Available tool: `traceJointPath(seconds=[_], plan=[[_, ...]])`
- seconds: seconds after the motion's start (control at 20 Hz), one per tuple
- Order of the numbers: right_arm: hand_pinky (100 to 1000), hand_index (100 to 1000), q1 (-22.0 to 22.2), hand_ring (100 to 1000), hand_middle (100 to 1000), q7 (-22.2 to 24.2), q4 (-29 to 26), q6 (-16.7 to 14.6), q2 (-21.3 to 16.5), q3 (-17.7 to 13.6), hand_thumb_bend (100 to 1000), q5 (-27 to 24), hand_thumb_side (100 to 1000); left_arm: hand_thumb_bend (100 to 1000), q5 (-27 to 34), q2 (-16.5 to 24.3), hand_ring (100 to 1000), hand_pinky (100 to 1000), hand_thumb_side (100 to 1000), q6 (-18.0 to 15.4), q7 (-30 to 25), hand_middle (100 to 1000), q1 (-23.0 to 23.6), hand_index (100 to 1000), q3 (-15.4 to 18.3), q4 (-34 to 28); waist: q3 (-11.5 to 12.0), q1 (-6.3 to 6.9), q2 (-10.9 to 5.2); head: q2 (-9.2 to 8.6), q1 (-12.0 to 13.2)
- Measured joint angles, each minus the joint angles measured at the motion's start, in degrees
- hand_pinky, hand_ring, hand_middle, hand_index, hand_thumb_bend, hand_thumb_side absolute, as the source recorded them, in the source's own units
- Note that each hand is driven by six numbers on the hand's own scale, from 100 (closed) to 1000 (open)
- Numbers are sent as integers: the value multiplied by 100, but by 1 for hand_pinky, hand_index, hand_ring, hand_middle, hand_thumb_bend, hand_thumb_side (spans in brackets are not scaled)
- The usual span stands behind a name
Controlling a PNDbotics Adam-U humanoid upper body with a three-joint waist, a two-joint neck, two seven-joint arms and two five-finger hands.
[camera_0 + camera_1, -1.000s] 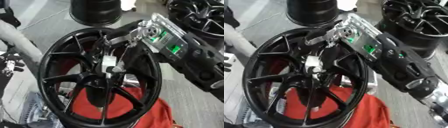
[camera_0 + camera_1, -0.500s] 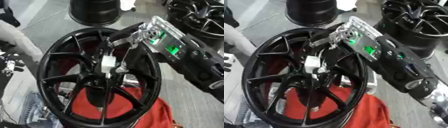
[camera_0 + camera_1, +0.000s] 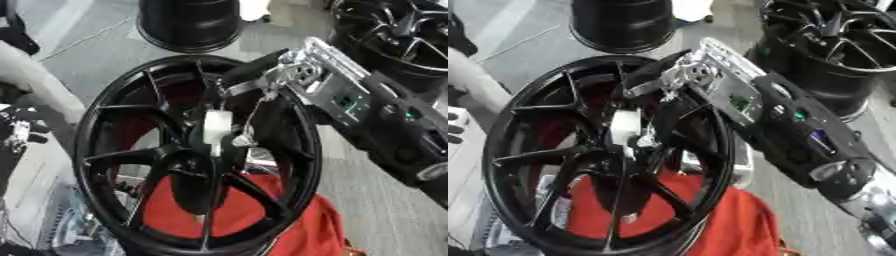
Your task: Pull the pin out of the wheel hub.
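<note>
A black multi-spoke wheel point(image 3: 114, 100) stands tilted on a red cloth point(image 3: 175, 210), its hub point(image 3: 188, 165) facing me. A short white pin point(image 3: 216, 126) sticks out just above the hub's middle. My right hand point(image 3: 271, 80) comes in from the upper right over the rim, its dark fingers curled down round the pin. Its forearm with a silver plate and green lights point(image 3: 350, 100) crosses the rim's right side. My left hand point(image 3: 453, 127) shows only as a dark sliver at the left edge, away from the wheel.
A black cylindrical rim point(image 3: 188, 22) stands at the back. Another black spoked wheel point(image 3: 394, 25) lies at the top right, close behind my right forearm. A pale grey curved shape point(image 3: 35, 85) runs along the left side.
My right forearm has drifted a little down and to the right. The white pin sits at about the same spot over the hub.
</note>
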Motion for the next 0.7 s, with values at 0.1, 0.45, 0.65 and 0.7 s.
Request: traceJointPath(seconds=[0.1, 0.45, 0.65, 0.7], plan=[[556, 816, 0, 596, 666, -1, -1, -2, -1, 3, 136, -14, 333, 100, 0, 0, 608, 572, 729, 0, 0, 644, 0, 845, 0, 0, 0, 0, 0, 0, 0], [404, 736, -7, 481, 552, -6, -64, 47, -2, -15, 100, -133, 286, 100, 0, 0, 608, 572, 729, -1, -2, 644, 0, 845, 0, 0, 1, 0, 0, -14, 0], [387, 729, -68, 469, 541, -23, -225, 105, -11, -76, 100, -233, 279, 100, 0, 0, 608, 572, 729, -1, -2, 644, 0, 845, 0, 0, -5, 0, -1, -41, 0], [387, 729, -88, 469, 541, -29, -278, 123, -16, -96, 100, -256, 279, 100, 0, 0, 608, 572, 729, -1, -2, 644, 0, 845, 0, 0, -7, 0, -2, -43, 0]])
